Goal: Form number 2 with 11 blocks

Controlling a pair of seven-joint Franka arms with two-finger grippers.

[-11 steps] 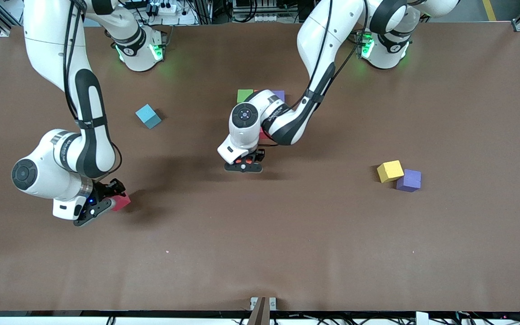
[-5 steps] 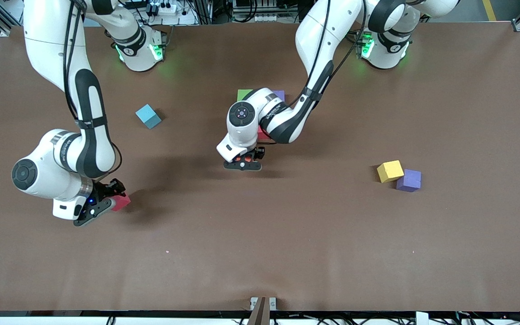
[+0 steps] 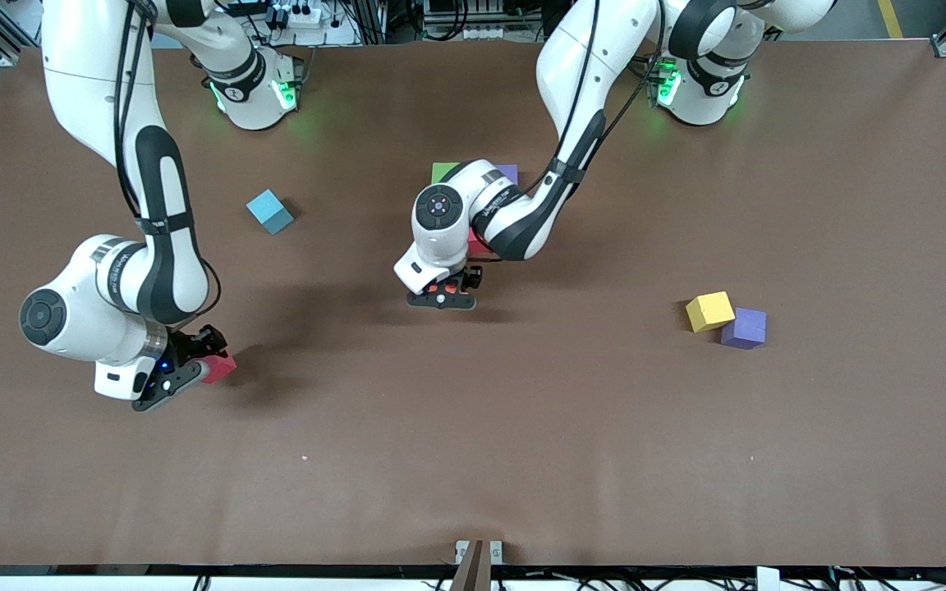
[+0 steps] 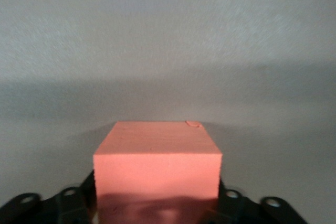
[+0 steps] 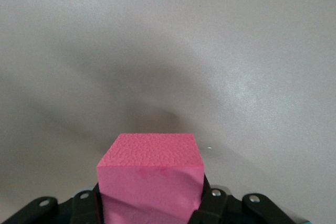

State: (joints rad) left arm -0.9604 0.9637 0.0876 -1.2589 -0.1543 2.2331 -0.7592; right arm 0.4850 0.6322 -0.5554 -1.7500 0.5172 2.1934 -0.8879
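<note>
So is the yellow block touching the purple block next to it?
Touching. In the front view the yellow block and the purple block meet at their facing edges, with no table showing between them there.

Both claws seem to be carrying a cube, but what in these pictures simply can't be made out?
- Front view: the left arm's wrist hides most of the green block, purple block and red block.
- Front view: the left claw covers nearly all of its orange block.
- Wrist views: the claws' fingertips are hidden beneath the blocks.
</note>
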